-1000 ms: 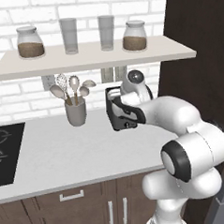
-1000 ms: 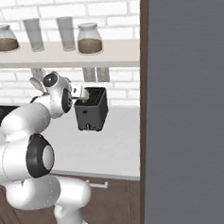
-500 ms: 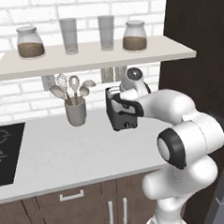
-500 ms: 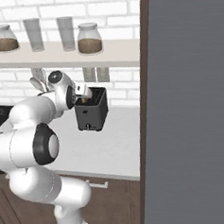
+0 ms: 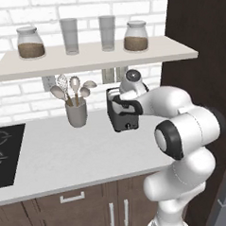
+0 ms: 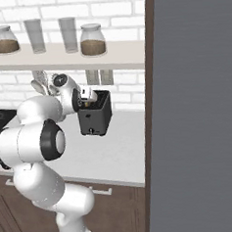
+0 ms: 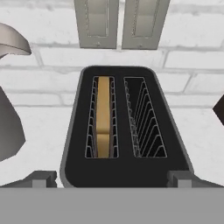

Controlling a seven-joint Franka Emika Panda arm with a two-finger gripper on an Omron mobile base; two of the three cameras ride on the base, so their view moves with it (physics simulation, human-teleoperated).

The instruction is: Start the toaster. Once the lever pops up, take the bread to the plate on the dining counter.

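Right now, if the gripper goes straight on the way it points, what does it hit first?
Most likely the top of the toaster: the open gripper looks down at its two slots, with the bread in the left one. Fingertips straddle the near end; the gap to it is unclear.

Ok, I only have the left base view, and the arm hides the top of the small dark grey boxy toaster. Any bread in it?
Observer: Yes. The hand view shows one golden-brown square bread slice standing in the toaster, in the slot on that view's left.
Operator: And the other slot?
Observer: Empty, just bare wire guides.
Operator: Gripper?
Observer: The gripper is open, dark fingertips spread wide at the toaster's near edge, holding nothing.
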